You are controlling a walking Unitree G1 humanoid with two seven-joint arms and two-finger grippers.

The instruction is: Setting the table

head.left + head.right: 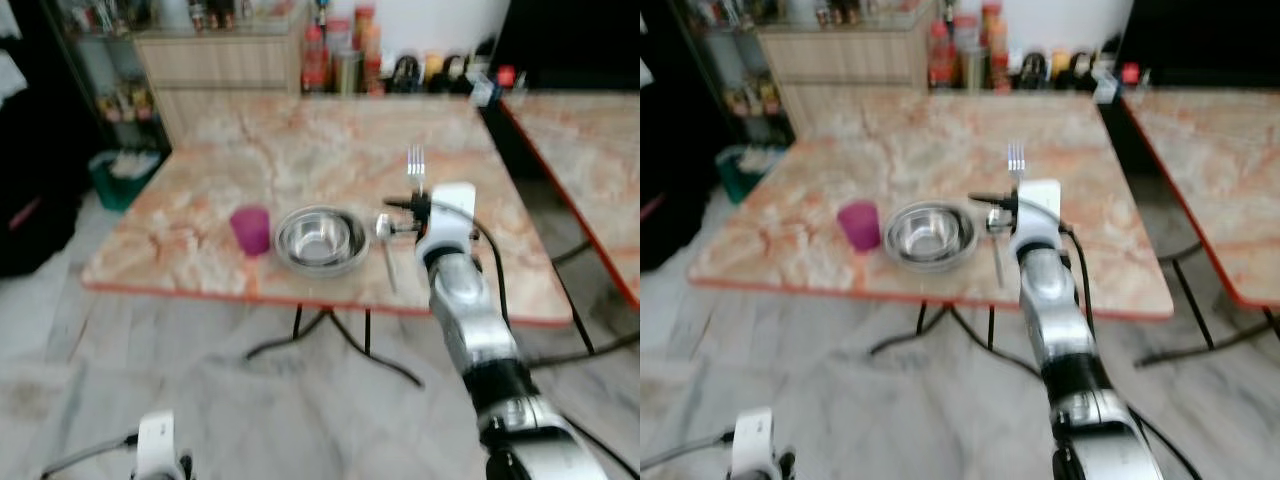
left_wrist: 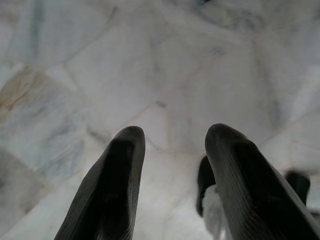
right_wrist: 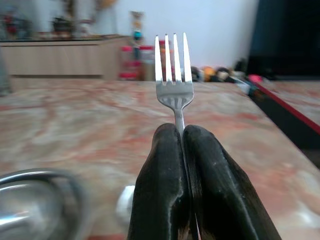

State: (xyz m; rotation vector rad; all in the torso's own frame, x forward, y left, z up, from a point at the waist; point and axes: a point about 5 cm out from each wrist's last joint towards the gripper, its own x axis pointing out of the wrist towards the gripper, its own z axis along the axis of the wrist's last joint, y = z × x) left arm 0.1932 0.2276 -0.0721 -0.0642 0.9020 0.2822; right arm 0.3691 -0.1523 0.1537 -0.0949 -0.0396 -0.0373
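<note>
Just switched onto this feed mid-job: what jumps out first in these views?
The right end effector holds a fork upright, tines up, above the near part of the marble table. Below it sit a steel bowl, a spoon just right of the bowl, and a purple cup on the bowl's left. The left end effector hangs open over the pale floor.

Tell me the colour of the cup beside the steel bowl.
The cup is magenta-purple, clearest in the left eye view.
</note>
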